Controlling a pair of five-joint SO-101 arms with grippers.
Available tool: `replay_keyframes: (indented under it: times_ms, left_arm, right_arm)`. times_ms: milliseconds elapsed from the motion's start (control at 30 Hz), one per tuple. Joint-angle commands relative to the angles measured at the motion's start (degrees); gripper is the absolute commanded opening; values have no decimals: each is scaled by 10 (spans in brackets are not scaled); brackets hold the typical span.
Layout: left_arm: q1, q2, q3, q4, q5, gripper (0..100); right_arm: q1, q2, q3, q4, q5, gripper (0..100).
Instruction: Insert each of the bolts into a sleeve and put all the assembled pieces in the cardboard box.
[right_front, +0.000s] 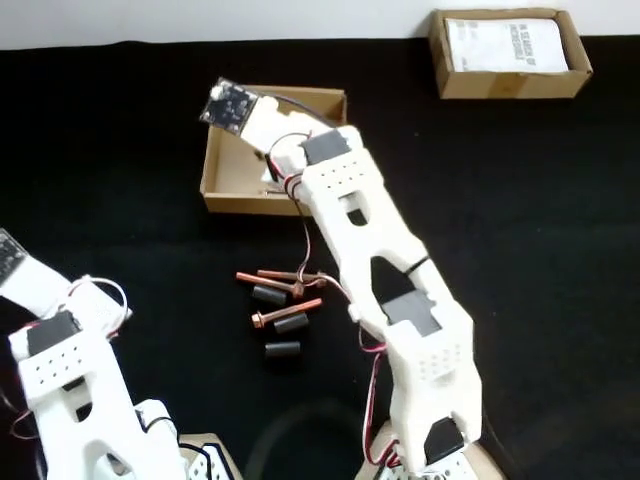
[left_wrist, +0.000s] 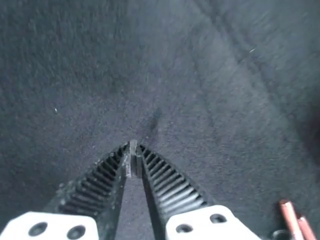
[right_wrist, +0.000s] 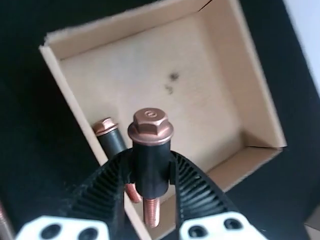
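Nearest, around seven o'clock, the left tool (left_wrist: 134, 160) sits pinched shut on nothing above the black table (left_wrist: 200, 75) — parked out of the way, I'd say. Mid-table lie the loose bolts (right_front: 285, 311) and sleeves (right_front: 283, 351), waiting. Farther off, toward eleven o'clock, the right tool (right_wrist: 150, 162) clamps a sleeved bolt (right_wrist: 150, 127) head-up over the cardboard box (right_wrist: 220, 75) — poised for dropping beside the finished piece (right_wrist: 111, 137) lying inside.

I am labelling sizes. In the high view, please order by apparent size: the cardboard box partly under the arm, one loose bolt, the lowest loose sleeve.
Largest: the cardboard box.
Then: the loose bolt.
Smallest: the sleeve, shorter than the bolt but thicker.
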Motion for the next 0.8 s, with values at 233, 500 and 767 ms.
replay_keyframes:
  times_ms: [233,500,767]
  left_arm:
    - [11,-7,61,-125,4,8]
    - [14,-7,62,-125,3,9]
    - [14,-7,62,-132,2,10]
  right_arm:
    - [-2,69,-36,-65,10,7]
    - [-1,124,-33,-63,11,10]
    - [-8,122,-38,26,6,205]
